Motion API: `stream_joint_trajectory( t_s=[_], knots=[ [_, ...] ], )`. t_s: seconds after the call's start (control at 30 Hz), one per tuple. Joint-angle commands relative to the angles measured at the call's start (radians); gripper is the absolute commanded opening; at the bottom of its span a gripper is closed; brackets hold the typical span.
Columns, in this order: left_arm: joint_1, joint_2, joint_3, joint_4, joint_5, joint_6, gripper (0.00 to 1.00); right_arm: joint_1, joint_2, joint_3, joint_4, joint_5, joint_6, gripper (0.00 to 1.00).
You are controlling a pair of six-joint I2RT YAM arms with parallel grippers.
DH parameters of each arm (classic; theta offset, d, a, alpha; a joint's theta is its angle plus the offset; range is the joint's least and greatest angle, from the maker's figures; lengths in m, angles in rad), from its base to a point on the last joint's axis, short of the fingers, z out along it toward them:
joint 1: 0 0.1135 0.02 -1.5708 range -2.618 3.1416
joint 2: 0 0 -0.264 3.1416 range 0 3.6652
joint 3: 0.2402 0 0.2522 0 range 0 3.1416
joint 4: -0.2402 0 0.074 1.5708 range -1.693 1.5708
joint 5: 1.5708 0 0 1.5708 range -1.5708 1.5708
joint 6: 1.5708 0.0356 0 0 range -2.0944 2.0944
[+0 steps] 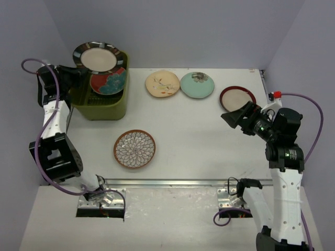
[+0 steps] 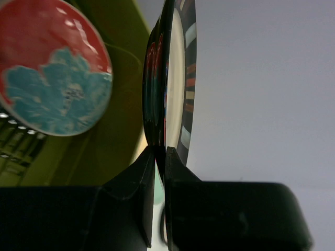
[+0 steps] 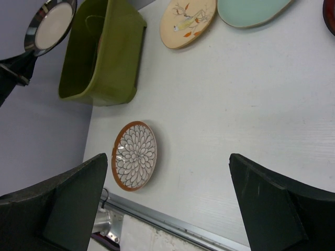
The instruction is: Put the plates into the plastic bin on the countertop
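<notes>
While the left gripper (image 2: pixel 159 151) is pinching the black-rimmed plate (image 1: pixel 98 57) by its edge, that plate is hanging over the plastic bin's (image 1: pixel 118 107) far wall.
Gripping the rim is probably meant to let it go in edge-first beside the red-and-blue plate (image 1: pixel 108 81) leaning inside the bin; the room behind that one is hard to judge. The right gripper (image 3: pixel 168 157) is hovering well away from the bin, jaws spread wide, holding nothing. The flower-patterned plate (image 1: pixel 135 149) is lying on the countertop (image 1: pixel 199 136) in front of the bin, bare surface around its rim.
</notes>
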Motion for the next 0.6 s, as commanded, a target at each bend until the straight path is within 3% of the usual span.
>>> stream_joint_trajectory(
  t_s=[0.0, 0.27, 0.57],
  knots=[
    [0.041, -0.059, -0.001, 0.066, -0.025, -0.012, 0.00, 0.006, 0.025, -0.010, 0.077, -0.018, -0.007, 0.99],
    [0.052, 0.157, 0.109, 0.071, -0.009, 0.009, 0.00, 0.010, 0.053, -0.012, 0.099, -0.042, -0.015, 0.99],
    [-0.018, 0.361, 0.285, 0.001, -0.019, 0.098, 0.00, 0.013, 0.065, -0.029, 0.129, -0.064, -0.003, 0.99]
  ],
)
